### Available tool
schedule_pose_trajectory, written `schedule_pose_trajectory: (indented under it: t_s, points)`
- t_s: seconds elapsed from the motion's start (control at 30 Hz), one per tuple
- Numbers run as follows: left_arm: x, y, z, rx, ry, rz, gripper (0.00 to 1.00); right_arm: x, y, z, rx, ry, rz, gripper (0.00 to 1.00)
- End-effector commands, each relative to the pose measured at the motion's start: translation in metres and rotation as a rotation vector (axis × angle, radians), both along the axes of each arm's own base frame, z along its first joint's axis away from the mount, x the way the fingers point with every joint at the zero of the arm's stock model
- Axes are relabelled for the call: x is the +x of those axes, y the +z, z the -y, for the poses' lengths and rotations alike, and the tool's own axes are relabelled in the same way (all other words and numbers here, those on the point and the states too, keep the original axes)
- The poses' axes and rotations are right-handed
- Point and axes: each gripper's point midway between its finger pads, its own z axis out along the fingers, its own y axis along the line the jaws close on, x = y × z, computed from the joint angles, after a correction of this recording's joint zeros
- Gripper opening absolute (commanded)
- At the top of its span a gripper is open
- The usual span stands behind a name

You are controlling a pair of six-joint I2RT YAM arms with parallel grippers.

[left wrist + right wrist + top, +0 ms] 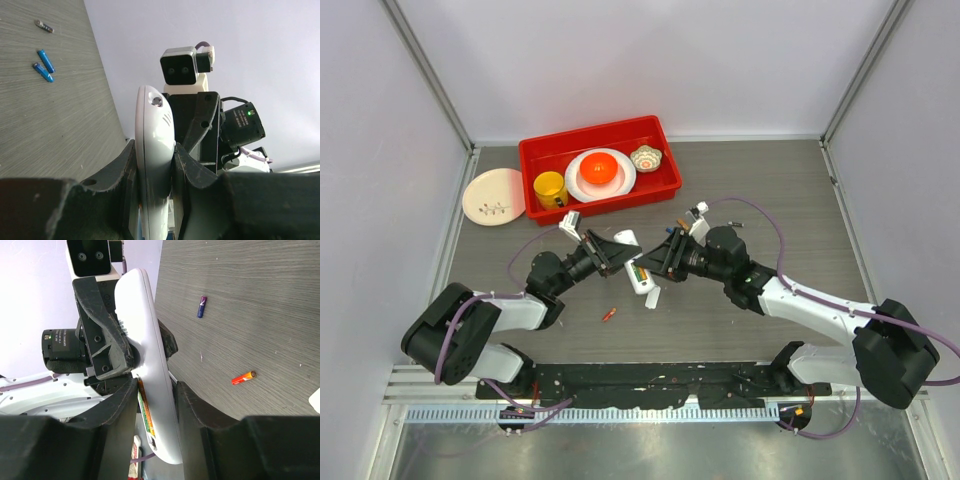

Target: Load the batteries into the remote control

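Remote control (pixel 155 145), lower end hidden from me between the left jaws; battery (pixel 146 412) inside it mostly covered, label unreadable.

The remote control (pixel 638 268) is a slim white oblong with rounded ends. It is held up off the table (pixel 790 200) near the table's middle, its length running roughly near to far. Its battery compartment is open, and a green-and-orange battery (pixel 145 412) sits inside. Other batteries lie loose and flat on the table. A red-orange battery (pixel 609 314) lies just near and left of the remote. Two blue batteries (pixel 46 61) lie side by side with a silver-grey battery (pixel 44 26) close to them. A dark purple battery (pixel 201 306) lies apart from these.
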Motion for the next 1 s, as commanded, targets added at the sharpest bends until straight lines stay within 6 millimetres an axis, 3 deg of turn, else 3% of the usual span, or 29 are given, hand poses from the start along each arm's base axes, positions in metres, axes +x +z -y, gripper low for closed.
schedule_pose_trajectory:
  t_s: [0.0,0.3,0.43,0.57,0.77,0.97]
  points:
    - [-0.003,0.090,-0.014,-0.203,0.065,0.308,0.00,-0.012,-0.018,0.000,-0.035,0.041,-0.034,0.40]
    - [-0.001,0.091,-0.012,-0.203,0.059,0.309,0.00,-0.013,-0.015,-0.001,-0.024,0.049,-0.025,0.38]
    - [-0.002,0.082,-0.010,-0.183,0.048,0.297,0.00,-0.012,0.000,-0.003,0.004,0.045,-0.003,0.57]
    - [-0.004,0.071,-0.009,-0.164,0.036,0.273,0.00,-0.008,0.023,-0.003,0.033,0.039,0.047,0.64]
    - [-0.006,0.074,-0.008,-0.168,0.023,0.280,0.00,-0.011,0.018,-0.006,-0.024,0.100,0.077,0.58]
    - [-0.007,0.076,-0.007,-0.174,0.017,0.280,0.00,-0.011,0.015,-0.008,-0.019,0.100,0.071,0.45]
